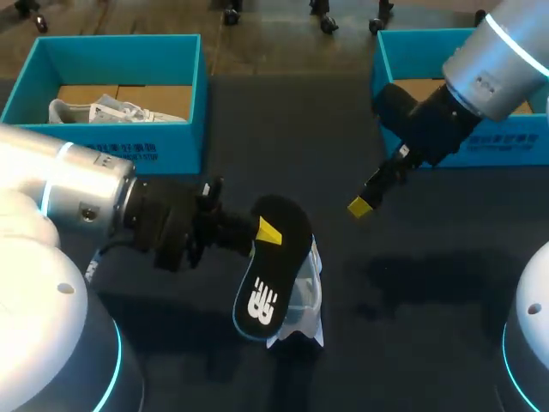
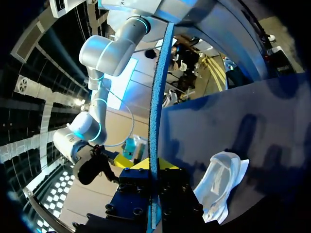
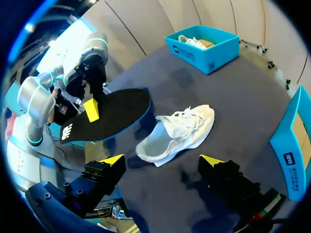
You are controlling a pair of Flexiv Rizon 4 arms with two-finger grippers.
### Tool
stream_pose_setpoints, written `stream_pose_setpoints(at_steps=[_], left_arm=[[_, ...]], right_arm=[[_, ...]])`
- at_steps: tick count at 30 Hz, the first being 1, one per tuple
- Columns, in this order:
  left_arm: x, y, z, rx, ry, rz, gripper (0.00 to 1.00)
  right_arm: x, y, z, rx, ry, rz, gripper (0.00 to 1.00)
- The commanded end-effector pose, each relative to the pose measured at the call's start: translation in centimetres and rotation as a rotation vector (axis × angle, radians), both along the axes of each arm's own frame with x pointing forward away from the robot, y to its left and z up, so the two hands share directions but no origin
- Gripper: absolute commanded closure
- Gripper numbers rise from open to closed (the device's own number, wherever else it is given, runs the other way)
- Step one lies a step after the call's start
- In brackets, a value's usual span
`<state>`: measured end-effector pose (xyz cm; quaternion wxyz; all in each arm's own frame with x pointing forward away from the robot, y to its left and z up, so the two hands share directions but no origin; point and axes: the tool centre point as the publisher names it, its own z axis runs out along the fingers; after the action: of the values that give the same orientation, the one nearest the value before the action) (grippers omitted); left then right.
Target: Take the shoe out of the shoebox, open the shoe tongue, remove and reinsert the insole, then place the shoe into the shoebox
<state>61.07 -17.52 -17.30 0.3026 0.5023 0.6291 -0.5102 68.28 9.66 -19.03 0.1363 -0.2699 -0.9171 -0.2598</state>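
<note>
My left gripper (image 1: 266, 230) is shut on a black insole (image 1: 276, 266) with a white logo, holding it up over the table's middle. In the left wrist view the insole (image 2: 155, 111) stands edge-on between the yellow tips of that gripper (image 2: 154, 166). The white shoe (image 1: 302, 311) lies on the dark table just under and beyond the insole, also seen as the shoe (image 2: 221, 182) and the shoe (image 3: 180, 133). My right gripper (image 1: 364, 203) hangs open above the table to the right of the shoe. In its own view the right gripper (image 3: 163, 162) has nothing between its fingers; the insole (image 3: 107, 116) is ahead.
A teal shoebox (image 1: 184, 60) at the back left holds a second white shoe (image 1: 99, 112). Another teal shoebox (image 1: 386, 64) stands at the back right, partly behind my right arm. The shoebox (image 3: 204, 46) and box wall (image 3: 291, 145) show in the right wrist view.
</note>
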Motion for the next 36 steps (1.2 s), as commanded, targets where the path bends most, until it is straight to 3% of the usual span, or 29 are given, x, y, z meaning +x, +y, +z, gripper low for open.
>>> stream_pose_setpoints(at_steps=[1, 2, 3, 4, 5, 26, 30, 36], left_arm=[[-0.6, 0.3, 0.1, 0.006, -0.006, 0.017, 1.00], [-0.6, 0.3, 0.1, 0.006, -0.006, 0.017, 1.00], [-0.6, 0.3, 0.1, 0.006, -0.006, 0.017, 1.00], [-0.6, 0.3, 0.1, 0.006, -0.006, 0.017, 1.00], [-0.6, 0.3, 0.1, 0.006, -0.006, 0.017, 1.00], [-0.6, 0.3, 0.1, 0.006, -0.006, 0.017, 1.00], [-2.1, 0.2, 0.3, -0.074, 0.054, -0.004, 1.00], [-4.1, 0.2, 0.5, -0.117, 0.094, -0.006, 1.00]], right_arm=[[0.3, 0.3, 0.0, -0.017, 0.009, 0.007, 0.00], [0.3, 0.3, 0.0, -0.017, 0.009, 0.007, 0.00], [0.3, 0.3, 0.0, -0.017, 0.009, 0.007, 0.52], [0.3, 0.3, 0.0, -0.017, 0.009, 0.007, 0.12], [0.3, 0.3, 0.0, -0.017, 0.009, 0.007, 0.00], [0.3, 0.3, 0.0, -0.017, 0.009, 0.007, 0.00], [-1.3, -3.7, -0.7, -0.055, -0.081, -0.116, 0.00], [-3.2, -5.0, -2.1, -0.053, -0.237, -0.117, 0.00]])
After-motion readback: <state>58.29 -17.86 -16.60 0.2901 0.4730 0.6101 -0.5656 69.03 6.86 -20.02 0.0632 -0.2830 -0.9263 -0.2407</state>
